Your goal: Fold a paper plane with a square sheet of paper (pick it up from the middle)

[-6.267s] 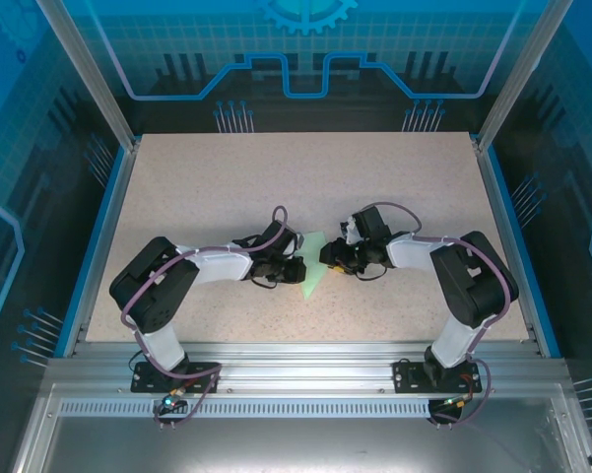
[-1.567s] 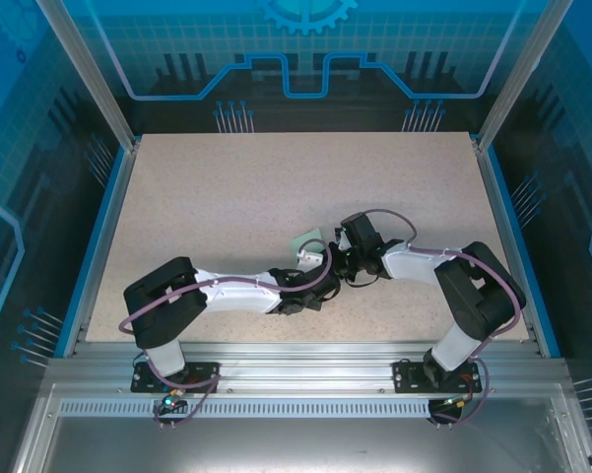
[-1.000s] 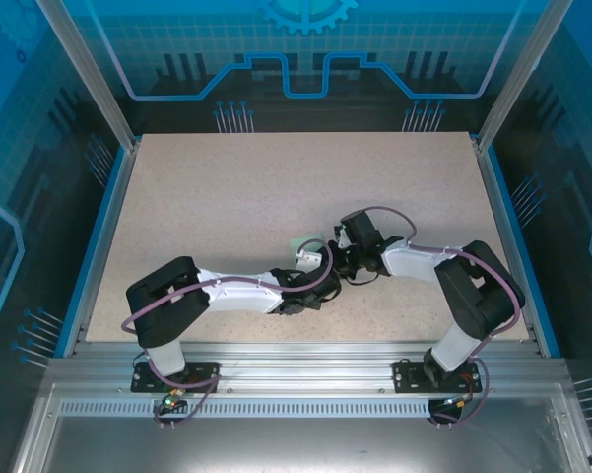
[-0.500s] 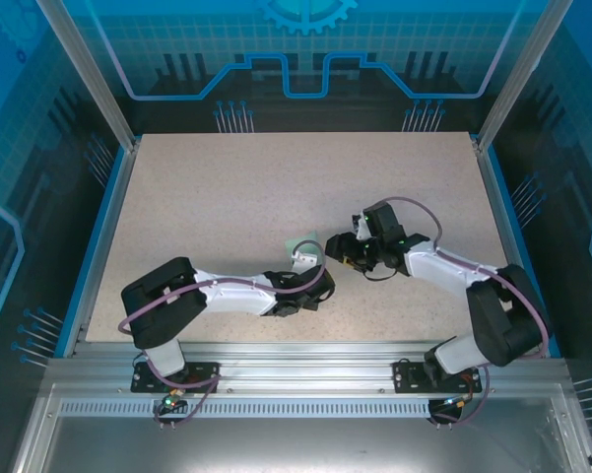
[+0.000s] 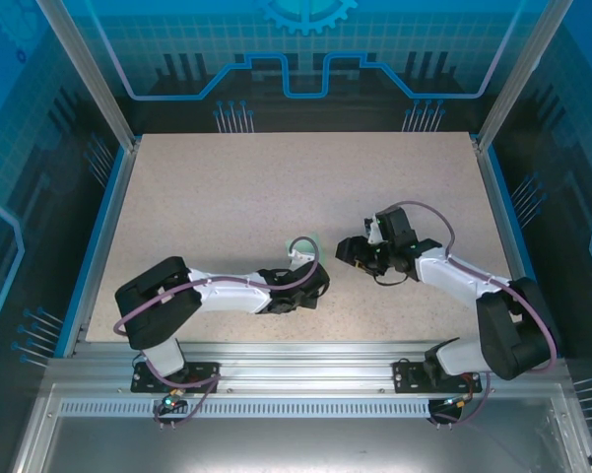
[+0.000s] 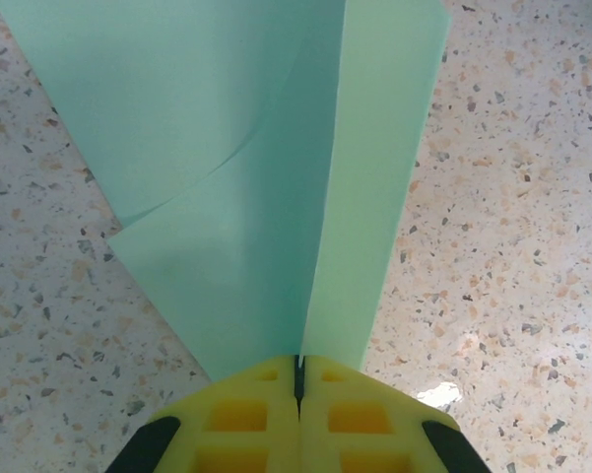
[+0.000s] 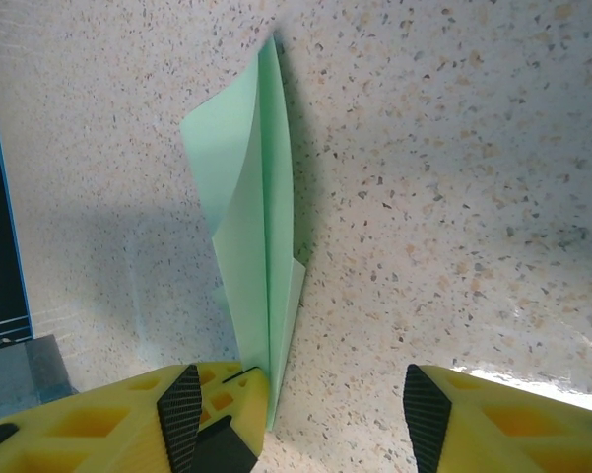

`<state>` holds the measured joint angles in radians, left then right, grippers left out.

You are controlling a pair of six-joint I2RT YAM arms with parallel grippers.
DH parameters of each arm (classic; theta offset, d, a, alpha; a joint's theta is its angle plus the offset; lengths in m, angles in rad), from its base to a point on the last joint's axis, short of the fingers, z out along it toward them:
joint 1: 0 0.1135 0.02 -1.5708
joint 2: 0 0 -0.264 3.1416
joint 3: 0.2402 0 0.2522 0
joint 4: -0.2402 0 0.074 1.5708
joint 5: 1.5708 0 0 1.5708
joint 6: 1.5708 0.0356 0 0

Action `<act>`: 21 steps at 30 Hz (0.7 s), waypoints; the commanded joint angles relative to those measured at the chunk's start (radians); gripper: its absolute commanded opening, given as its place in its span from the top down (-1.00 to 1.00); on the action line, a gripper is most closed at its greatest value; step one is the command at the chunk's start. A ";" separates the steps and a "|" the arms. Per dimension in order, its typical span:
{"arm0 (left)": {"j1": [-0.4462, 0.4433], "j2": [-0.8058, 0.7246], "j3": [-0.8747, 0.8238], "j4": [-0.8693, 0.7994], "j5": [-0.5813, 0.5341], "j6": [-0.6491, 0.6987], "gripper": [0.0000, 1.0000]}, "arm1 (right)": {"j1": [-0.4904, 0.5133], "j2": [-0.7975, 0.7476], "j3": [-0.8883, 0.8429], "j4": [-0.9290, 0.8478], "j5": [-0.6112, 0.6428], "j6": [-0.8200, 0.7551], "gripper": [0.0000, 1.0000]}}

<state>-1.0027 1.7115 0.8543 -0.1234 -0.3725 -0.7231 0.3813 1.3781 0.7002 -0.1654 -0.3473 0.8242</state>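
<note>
On the speckled table (image 5: 227, 197), near the middle, my left gripper (image 6: 297, 370) is pinched tight on one end of the green paper plane (image 6: 246, 197), and I see my right gripper (image 7: 300, 394) close by with its fingers apart.

Left end effector (image 6: 297, 379), lower edge: its yellow pads are pressed together, pinching the pale mint-green paper plane (image 6: 236, 197) at its centre crease. The folded layers widen upward from the grip, a diagonal flap edge crossing the left layer; speckled bench (image 6: 512, 246) lies on both sides.
</note>
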 commanded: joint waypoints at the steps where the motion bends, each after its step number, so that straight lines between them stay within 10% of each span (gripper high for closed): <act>1: 0.013 -0.039 -0.034 0.018 0.035 0.015 0.89 | -0.018 -0.017 -0.016 -0.019 -0.001 -0.032 -0.20; 21: 0.179 -0.117 -0.237 0.316 0.385 0.051 0.90 | 0.054 0.153 0.079 0.020 -0.120 -0.111 0.07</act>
<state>-0.8368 1.6218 0.6437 0.1791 -0.0391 -0.7010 0.4133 1.5047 0.7311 -0.1490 -0.4332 0.7425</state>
